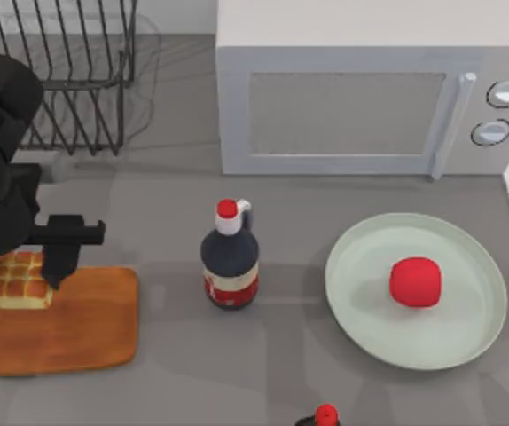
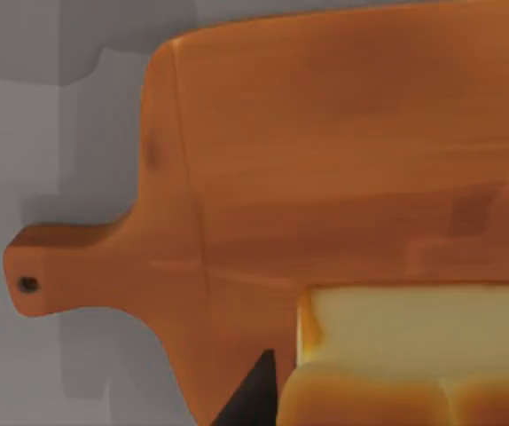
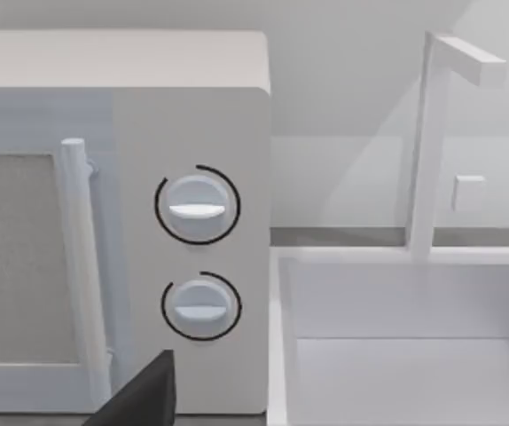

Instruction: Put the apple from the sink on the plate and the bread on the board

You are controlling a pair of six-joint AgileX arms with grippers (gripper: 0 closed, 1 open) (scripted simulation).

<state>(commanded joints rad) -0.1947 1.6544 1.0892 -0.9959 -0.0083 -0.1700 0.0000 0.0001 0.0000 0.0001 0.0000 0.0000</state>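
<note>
Orange-brown wood marks the one board [image 1: 77, 324] at the table's left, where a single block of bread [image 1: 19, 280] is held in my left gripper above the corner nearest the handle stub. My left gripper [image 1: 58, 257] hangs at the bread's right edge, one dark finger [image 1: 59, 262] reaching down beside the bun; from above I cannot tell how far its fingers are spread. The left wrist view looks straight down on the board [image 2: 325, 151], its stub with a small hole, the bread's pale side and glossy top [image 2: 414, 355], and one dark fingertip [image 2: 253, 395] just beside the bun.

One apple [image 1: 415, 282], bright red, rests on the one pale-green plate [image 1: 361, 302] at the table's right. Two dark bottles with red caps stand on the table: one [image 1: 230, 262] between board and plate, another [image 1: 321, 417] at the near edge. Behind them stand one white microwave [image 1: 361, 106] with two dials and a wire dish rack [image 1: 68, 71].

The right wrist view faces the microwave [image 3: 192, 115], its two dials, and the sink basin [image 3: 405, 355] with one tap [image 3: 432, 142]. A dark tip of the right gripper's finger [image 3: 148, 395] shows there; its spread cannot be judged.
</note>
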